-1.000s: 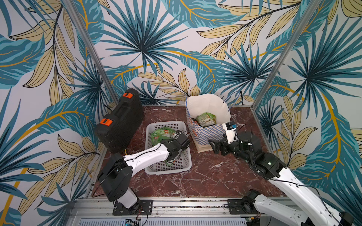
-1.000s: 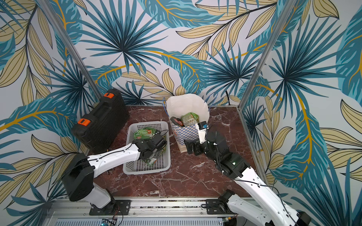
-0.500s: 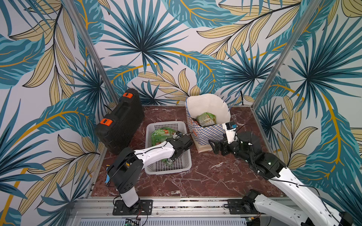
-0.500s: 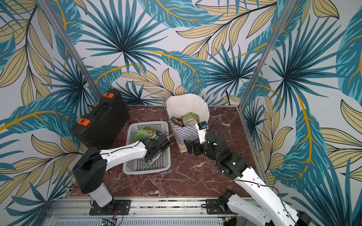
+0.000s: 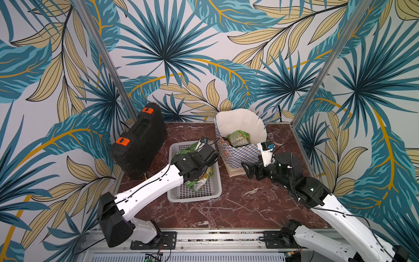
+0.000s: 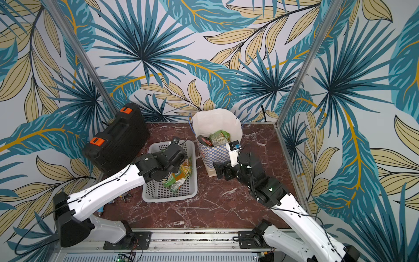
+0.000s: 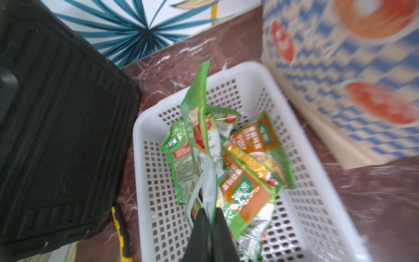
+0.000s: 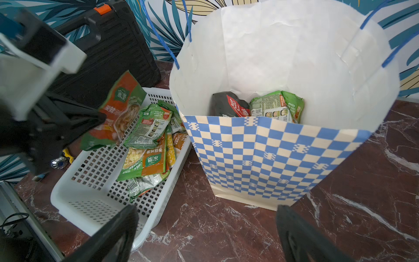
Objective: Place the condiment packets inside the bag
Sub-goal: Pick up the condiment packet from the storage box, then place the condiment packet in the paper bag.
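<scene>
Your left hand is squeezed tight on an orange-and-green packet, holding it up over the white basket, where more packets lie. Your right hand is spread wide and holds nothing, just beside the checkered bag on the bench. A dark pouch and a green packet sit inside the bag.

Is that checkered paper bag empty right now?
No, the right wrist view shows the bag holding a dark pouch with a red logo and a green packet at its bottom.
</scene>
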